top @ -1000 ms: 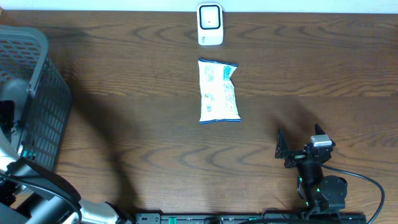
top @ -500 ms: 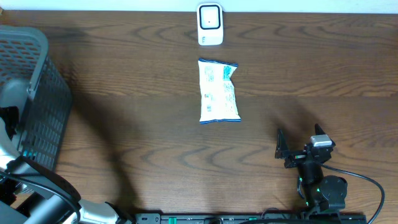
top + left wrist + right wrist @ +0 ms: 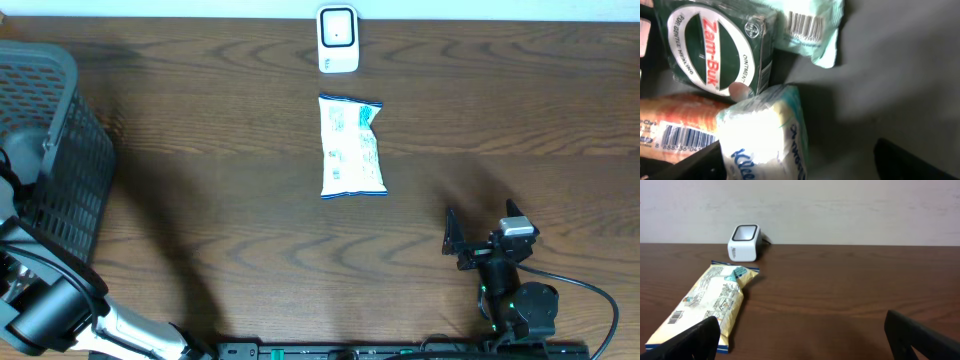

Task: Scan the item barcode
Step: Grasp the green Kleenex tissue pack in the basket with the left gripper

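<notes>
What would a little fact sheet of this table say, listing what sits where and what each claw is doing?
Table: dark brown wooden tabletop
Scanner: small white box-shaped barcode scanner, far edge, middle
On table: white and blue plastic snack packet, flat, just in front of the scanner, not touching it
Basket: grey plastic mesh basket, left end
In basket: green Zam-Buk carton, white tissue pack, orange packet, pale green packet
Left gripper: open, inside the basket, over the tissue pack
Right gripper: open, holding nothing, near right side
</notes>
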